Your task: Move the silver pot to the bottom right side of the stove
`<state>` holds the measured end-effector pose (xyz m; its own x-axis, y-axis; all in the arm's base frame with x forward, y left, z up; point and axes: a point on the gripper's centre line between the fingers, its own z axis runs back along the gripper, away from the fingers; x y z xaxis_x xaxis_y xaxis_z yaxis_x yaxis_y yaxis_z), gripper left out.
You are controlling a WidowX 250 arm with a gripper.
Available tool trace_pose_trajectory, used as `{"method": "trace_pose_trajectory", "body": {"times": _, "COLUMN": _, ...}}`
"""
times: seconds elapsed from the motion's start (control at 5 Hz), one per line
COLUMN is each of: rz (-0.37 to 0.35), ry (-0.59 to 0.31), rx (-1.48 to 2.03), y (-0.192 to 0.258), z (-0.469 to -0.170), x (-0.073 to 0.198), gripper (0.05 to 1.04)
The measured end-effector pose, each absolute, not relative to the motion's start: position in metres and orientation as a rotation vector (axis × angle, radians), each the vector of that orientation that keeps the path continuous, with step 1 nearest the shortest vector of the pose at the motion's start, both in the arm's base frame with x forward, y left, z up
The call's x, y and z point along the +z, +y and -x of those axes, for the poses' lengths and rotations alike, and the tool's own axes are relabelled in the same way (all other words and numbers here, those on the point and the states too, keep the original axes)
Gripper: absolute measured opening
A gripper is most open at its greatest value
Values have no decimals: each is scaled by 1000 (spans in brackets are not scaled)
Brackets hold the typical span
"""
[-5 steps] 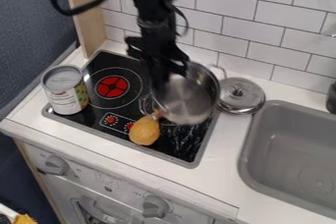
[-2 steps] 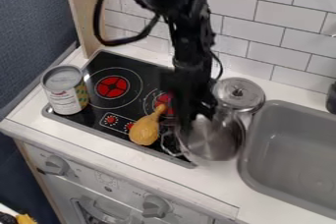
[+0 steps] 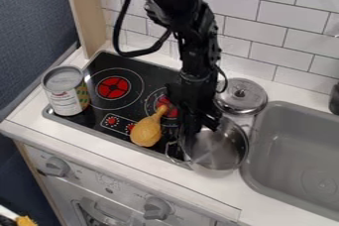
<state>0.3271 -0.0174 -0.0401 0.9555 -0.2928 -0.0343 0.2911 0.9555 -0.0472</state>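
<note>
My gripper (image 3: 191,133) is shut on the left rim of the silver pot (image 3: 222,149). The pot is at the front right corner of the black stove (image 3: 99,108), largely over the white counter strip between stove and sink. One pot handle sticks out toward the front left; the other is at the upper right, by the sink's edge. My arm covers part of the right burner and the pot's upper left side. Whether the pot's base touches the surface, I cannot tell.
A yellow drumstick-shaped toy (image 3: 146,132) lies just left of the gripper. An opened can (image 3: 65,93) stands at the stove's left edge. Behind the pot is a metal lid (image 3: 241,96); the grey sink (image 3: 298,155) is to the right.
The pot has travelled with my gripper from the stove's back right toward the front right corner. Since the middle frame it has shifted only slightly toward the front, and the arm's upper part has moved right.
</note>
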Motion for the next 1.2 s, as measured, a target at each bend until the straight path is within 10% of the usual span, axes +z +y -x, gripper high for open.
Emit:
{"method": "trace_pose_trajectory", "body": {"times": 0.4, "rz": 63, "ry": 61, "rx": -269, "y": -18, "z": -329, "x": -41, "gripper": 269}}
{"method": "trace_pose_trajectory", "body": {"times": 0.8, "rz": 61, "ry": 21, "rx": -239, "y": -14, "z": -335, "x": -26, "gripper": 864}}
{"method": "trace_pose_trajectory", "body": {"times": 1.2, "rz": 77, "ry": -91, "rx": -173, "y": -4, "z": -347, "x": 22, "gripper": 1009}}
